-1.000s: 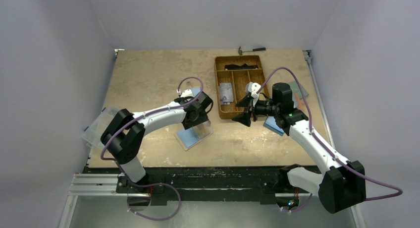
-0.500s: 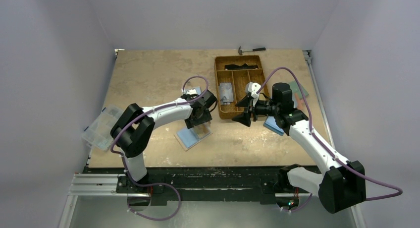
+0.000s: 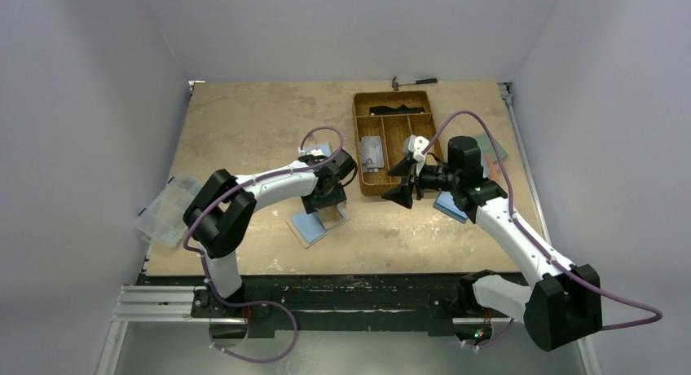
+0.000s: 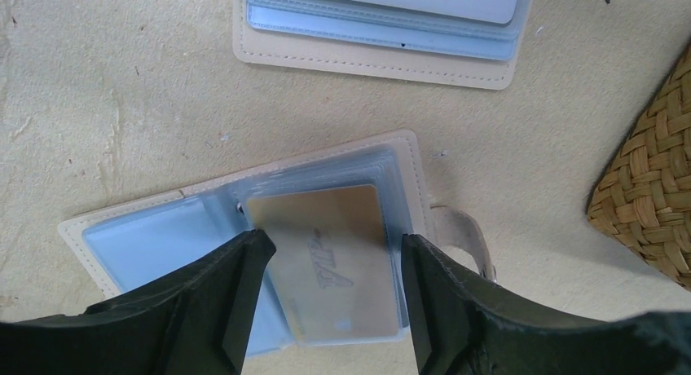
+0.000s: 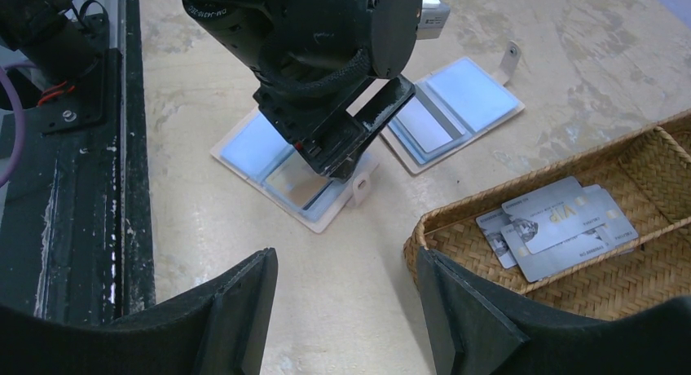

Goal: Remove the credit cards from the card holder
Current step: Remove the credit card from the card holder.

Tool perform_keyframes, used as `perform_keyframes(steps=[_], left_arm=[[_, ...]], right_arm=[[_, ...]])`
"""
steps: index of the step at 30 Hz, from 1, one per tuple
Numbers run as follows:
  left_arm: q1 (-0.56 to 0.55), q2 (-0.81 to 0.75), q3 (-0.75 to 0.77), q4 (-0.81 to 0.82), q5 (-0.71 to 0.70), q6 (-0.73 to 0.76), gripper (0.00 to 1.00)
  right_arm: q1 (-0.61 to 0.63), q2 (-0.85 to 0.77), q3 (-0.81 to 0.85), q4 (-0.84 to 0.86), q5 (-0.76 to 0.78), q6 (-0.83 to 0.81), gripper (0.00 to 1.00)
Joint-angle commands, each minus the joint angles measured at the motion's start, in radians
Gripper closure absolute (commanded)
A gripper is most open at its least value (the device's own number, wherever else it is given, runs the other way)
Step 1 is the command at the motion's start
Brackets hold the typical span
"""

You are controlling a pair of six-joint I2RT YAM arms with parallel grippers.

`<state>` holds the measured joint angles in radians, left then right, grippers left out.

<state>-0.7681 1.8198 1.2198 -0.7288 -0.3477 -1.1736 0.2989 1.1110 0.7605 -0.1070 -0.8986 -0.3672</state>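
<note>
The open card holder (image 4: pixel 155 244) lies beside the woven tray (image 4: pixel 652 196), with a second holder (image 4: pixel 367 57) just behind. The left gripper (image 4: pixel 332 249) is spread wide over its gold card (image 4: pixel 326 216). The right gripper (image 5: pixel 346 269) gapes wide near the tray's silver cards (image 5: pixel 562 224).

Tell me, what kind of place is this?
Probably a robotics lab test booth. A left arm and a right arm are bolted at the edge of a worn table boxed in by plain white walls, with odd props laid out: an open card holder, a woven tray, a hammer.
</note>
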Motion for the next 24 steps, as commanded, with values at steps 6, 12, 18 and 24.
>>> perform_keyframes(steps=[6,12,18,24], left_arm=[[-0.009,-0.028,-0.013,-0.047,0.013,0.0,0.48],[-0.009,-0.075,-0.07,-0.013,0.025,0.009,0.52],[-0.009,-0.119,-0.154,0.05,0.064,0.044,0.52],[-0.014,-0.166,-0.233,0.109,0.094,0.078,0.52]], right_arm=[[-0.005,-0.03,-0.007,0.024,0.001,0.003,0.29],[-0.005,-0.027,-0.009,0.028,-0.014,0.012,0.29],[-0.003,0.002,-0.017,0.053,-0.064,0.082,0.32],[0.032,0.114,0.018,0.028,-0.085,0.156,0.37]])
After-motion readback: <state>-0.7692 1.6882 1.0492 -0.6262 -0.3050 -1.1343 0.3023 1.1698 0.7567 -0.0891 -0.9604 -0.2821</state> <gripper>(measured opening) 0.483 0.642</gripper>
